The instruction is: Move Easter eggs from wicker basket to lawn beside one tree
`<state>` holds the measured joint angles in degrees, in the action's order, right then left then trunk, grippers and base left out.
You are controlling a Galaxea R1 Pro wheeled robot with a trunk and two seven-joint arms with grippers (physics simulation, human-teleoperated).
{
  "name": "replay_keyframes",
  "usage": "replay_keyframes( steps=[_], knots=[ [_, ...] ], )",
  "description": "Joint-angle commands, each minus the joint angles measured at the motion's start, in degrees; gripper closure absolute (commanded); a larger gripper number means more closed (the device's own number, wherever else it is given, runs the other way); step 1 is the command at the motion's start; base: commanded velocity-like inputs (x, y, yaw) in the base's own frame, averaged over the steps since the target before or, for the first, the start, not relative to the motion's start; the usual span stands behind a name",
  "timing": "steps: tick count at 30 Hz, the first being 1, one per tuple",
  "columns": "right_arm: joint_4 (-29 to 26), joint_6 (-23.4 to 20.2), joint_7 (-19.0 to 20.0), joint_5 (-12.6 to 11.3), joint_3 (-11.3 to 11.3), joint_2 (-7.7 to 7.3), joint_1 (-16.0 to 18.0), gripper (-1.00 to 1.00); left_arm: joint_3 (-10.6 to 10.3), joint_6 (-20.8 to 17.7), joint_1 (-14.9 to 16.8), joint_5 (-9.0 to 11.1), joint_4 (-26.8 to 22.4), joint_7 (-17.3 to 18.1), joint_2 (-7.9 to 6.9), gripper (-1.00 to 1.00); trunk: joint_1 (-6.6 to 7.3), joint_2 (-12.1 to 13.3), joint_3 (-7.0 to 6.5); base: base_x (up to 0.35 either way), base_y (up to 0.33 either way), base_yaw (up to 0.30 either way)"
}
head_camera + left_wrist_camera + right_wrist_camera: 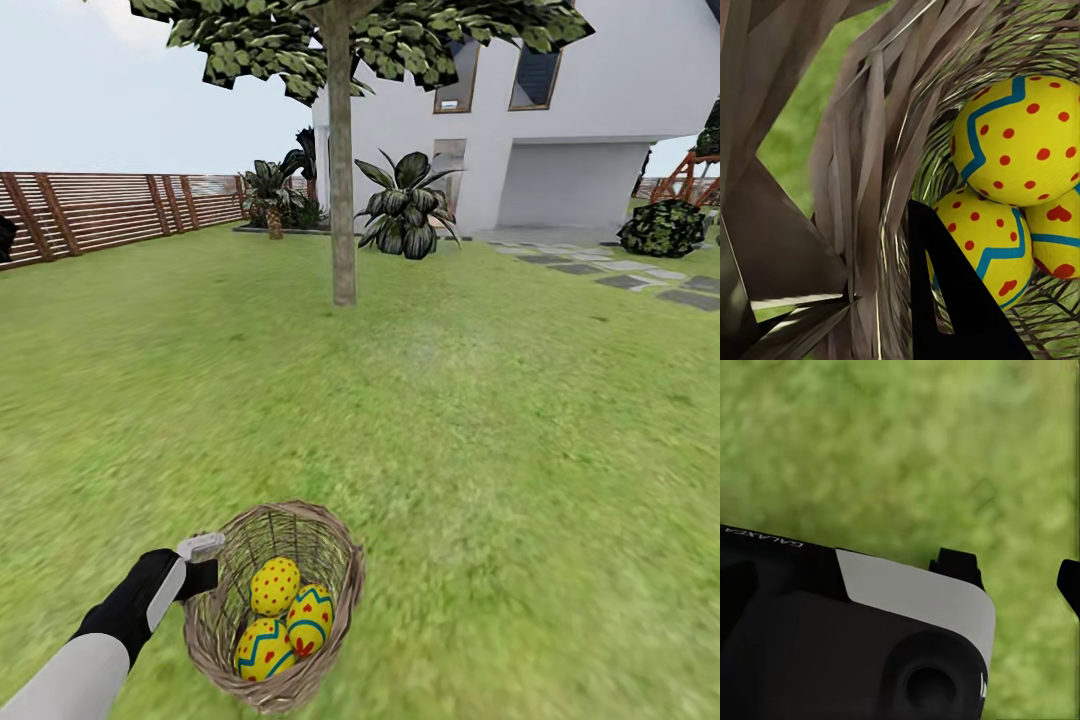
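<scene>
a: where's the wicker basket (275, 605) right now?

b: low in the head view, tilted, and all three easter eggs (275, 586) sit inside it, touching one another. the left gripper (203, 563) is at its rim on the left side.

a: is that claw clamped on the rim?

b: it looks so. in the left wrist view the woven wall (870, 187) runs right between the dark fingers (960, 300), one finger inside the basket just beside the eggs (1020, 142), the other outside. so it's closed on the basket wall.

a: and the eggs themselves?

b: yellow with blue zigzag bands and red dots. they lie side by side in a cluster.

a: what about the right gripper (1020, 577)?

b: the right wrist view shows its two black fingertips (956, 564) held apart over blurred lawn (907, 442), with nothing between them.

a: any tree close by?

b: a tree (342, 180) with a bare grey trunk stands ahead on the lawn (480, 420), well apart from the basket. behind it are a white house (570, 120), a broad-leaved dark plant (405, 205) and a slatted wooden fence (100, 210) along the left.
</scene>
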<state>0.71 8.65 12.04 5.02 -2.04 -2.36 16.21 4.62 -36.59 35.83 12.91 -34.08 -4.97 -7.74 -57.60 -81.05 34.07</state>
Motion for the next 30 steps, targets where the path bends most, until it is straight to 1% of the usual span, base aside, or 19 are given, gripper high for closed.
replay_keyframes(
  steps=[1, 30],
  knots=[
    [0.08, 0.31, -0.03, 0.52, -0.15, -0.02, 0.05, -1.00, 0.04, -0.23, 0.03, 0.98, -0.11, -0.44, 0.01, 1.00, -0.03, -0.03, 0.05, 0.341, 0.000, 0.000],
    [0.08, 0.28, -0.01, 0.52, -0.15, -0.02, 0.05, -1.00, 0.10, -0.23, 0.03, 0.98, -0.11, -0.47, 0.01, 1.00, -0.03, -0.03, 0.05, 0.341, 0.000, 0.000]
  ],
)
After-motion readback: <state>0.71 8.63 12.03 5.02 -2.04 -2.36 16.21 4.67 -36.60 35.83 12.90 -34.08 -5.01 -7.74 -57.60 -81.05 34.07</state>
